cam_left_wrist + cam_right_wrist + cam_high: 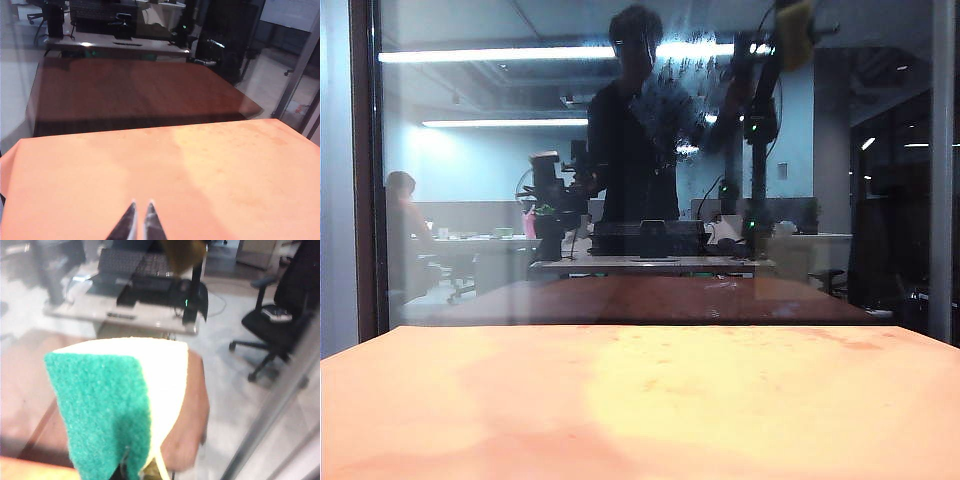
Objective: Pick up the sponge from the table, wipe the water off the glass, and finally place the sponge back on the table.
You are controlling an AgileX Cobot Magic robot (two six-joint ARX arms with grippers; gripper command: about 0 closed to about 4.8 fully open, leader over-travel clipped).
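The orange-tan tabletop (620, 400) fills the near part of the exterior view, bare and smooth, with paler and darker patches across it. In the left wrist view the left claw (139, 206) hangs low over this tabletop (225, 170), its two dark pointed tips pressed almost together with only a thin slit between them, holding nothing.

In the right wrist view the right claw (134, 460) shows only as a dark bit at the sponge's lower edge; it is pinched shut on the sponge (120, 405). The green scouring layer faces the camera, with the pale yellow foam showing along one side and the top.

At the far edge of the tabletop stands the glass (470, 180), upright, with a dark frame edge at its left side. It mirrors the tabletop as a dark reddish-brown surface, and shows dim images of an office, strip lights and a standing person. High on the glass, near the top centre, the water (670, 85) lies as a hazy patch of whitish streaks and droplets. Further right, at the very top, a yellow sponge shape appears beside a dim dark arm, well above the tabletop.
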